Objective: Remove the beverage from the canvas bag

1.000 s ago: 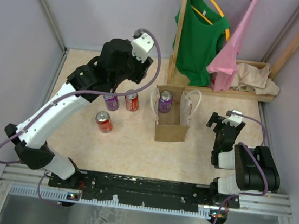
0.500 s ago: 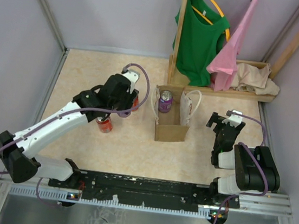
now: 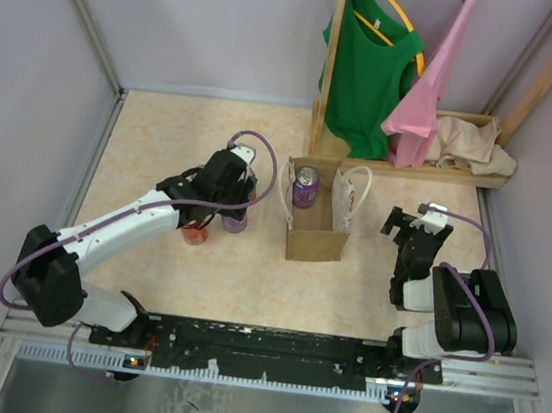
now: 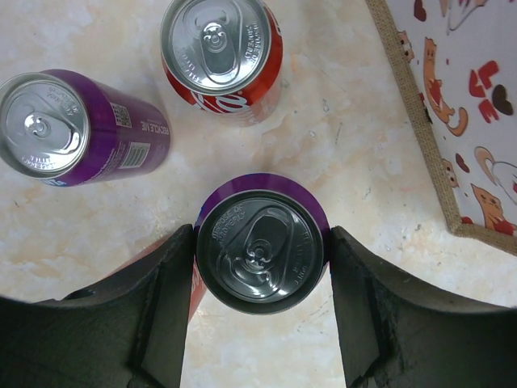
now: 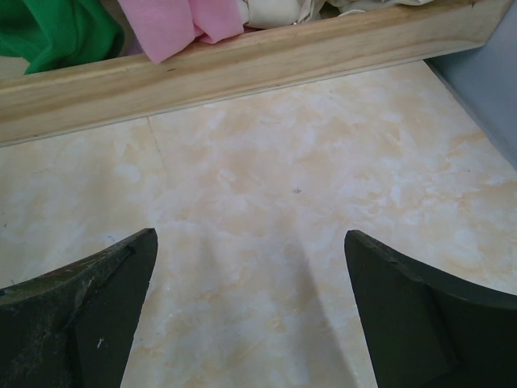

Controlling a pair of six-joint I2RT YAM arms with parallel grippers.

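Your left gripper (image 4: pixel 260 242) is clamped on the held can (image 4: pixel 260 257): purple wall, dull metal lid, a black finger pressed on each side. It stands just left of the bag (image 3: pixel 316 240), a stiff tan open-topped box with white loop handles. The beverage (image 3: pixel 305 186), also purple, stands inside the bag at its far end. Left of the bag a red can (image 4: pixel 222 52) and a spare purple can (image 4: pixel 69 121) crowd close by. Your right gripper (image 5: pixel 250 242), right of the bag, is spread wide over the marbled tabletop (image 5: pixel 266 162).

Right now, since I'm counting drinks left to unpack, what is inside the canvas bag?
One purple can stands upright at the far end of the canvas bag. No other can shows inside; the floor just behind its near wall is covered.
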